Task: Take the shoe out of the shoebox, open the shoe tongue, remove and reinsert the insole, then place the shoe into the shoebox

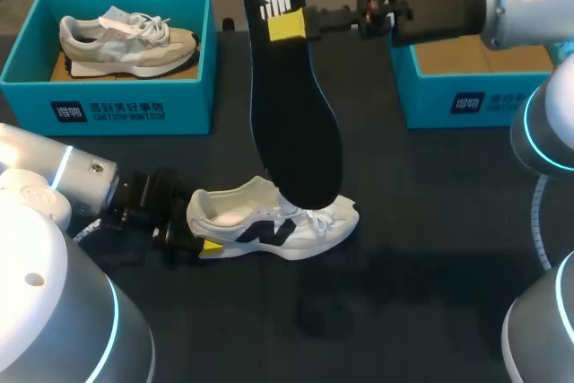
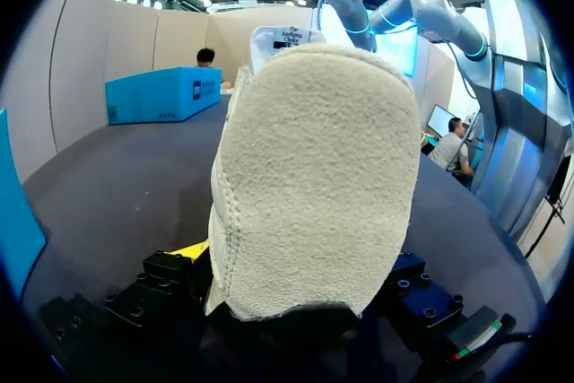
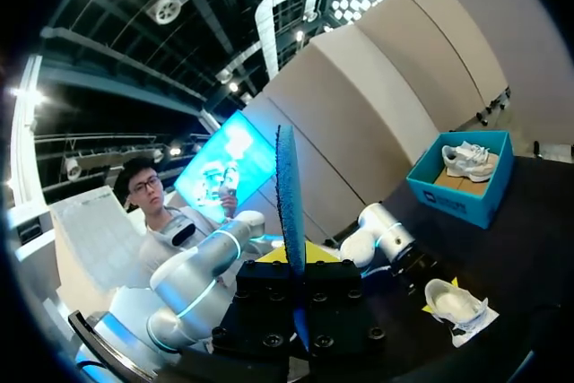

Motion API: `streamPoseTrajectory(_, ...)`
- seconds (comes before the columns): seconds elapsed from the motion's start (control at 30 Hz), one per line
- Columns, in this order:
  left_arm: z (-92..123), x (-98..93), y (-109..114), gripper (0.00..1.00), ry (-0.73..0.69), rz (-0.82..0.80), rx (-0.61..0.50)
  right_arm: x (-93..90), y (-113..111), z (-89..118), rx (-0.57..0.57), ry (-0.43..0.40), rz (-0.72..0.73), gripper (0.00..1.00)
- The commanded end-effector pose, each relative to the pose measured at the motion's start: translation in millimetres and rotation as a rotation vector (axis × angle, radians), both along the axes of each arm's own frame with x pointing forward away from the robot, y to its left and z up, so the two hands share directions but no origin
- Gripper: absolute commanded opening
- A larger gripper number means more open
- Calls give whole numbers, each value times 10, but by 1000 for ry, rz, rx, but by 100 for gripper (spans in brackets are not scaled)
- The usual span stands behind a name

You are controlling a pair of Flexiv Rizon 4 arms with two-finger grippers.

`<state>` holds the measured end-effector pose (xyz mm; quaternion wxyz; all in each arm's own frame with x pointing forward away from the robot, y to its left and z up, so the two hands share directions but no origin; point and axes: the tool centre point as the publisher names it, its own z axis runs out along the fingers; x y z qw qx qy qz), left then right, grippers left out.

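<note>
Dark table (image 1: 430,257): left pincer (image 1: 197,232) clamps white shoe (image 1: 300,221) by heel; right pincer (image 1: 287,24) grips insole (image 1: 296,132) above it.

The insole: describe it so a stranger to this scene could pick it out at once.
Between the two blue boxes on the dark table lies a white shoe. Standing on end above it, lower tip in the air, is the insole, pinched near its top by the right gripper. It alone is flat, black and sole-shaped, with a white mark near the top.
</note>
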<state>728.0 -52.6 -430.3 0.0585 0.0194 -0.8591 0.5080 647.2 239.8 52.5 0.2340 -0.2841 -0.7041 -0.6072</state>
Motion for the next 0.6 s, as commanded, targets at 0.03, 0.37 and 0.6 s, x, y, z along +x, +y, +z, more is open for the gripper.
streamPoseTrajectory(0.03,-80,-12,-39,0,1,0,2,-7,17,-5,-3,1,-4,0)
streamPoseTrajectory(0.37,-80,-12,-39,0,1,0,2,-205,-295,-14,34,53,-40,0)
streamPoseTrajectory(0.6,-80,-12,-39,0,1,0,2,-346,-334,-53,40,130,-21,0)
